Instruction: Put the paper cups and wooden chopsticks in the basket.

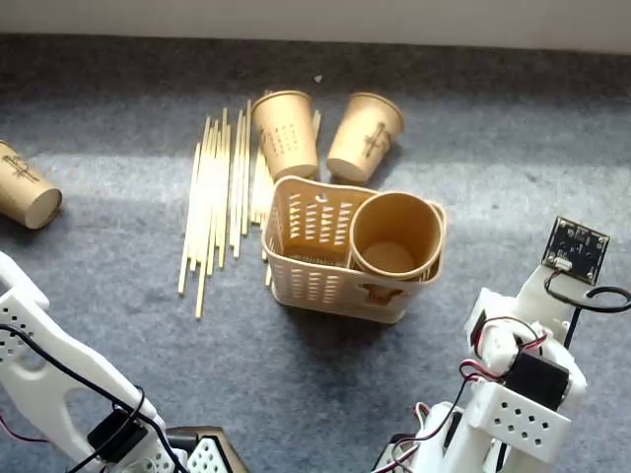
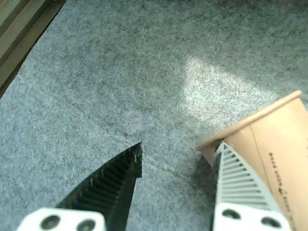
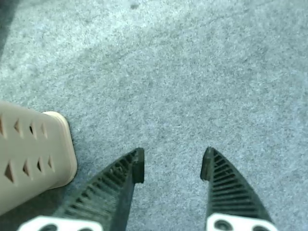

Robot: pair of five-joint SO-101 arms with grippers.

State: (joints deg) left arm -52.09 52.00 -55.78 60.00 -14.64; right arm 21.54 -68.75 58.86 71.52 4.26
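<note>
Here, one cup (image 1: 394,236) stands in the basket (image 1: 315,286), two cups (image 1: 286,133) lie at its 12 o'clock, chopsticks (image 1: 217,197) at 10, a stray cup (image 2: 269,144) at 9; left claw (image 2: 179,149) and right claw (image 3: 173,154) gape empty, the left seemingly touching the stray cup, which a bump could roll away.

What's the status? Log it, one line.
cups: three on carpet, one in basket | chopsticks: on carpet | left gripper: open by a cup | right gripper: open near basket
</note>
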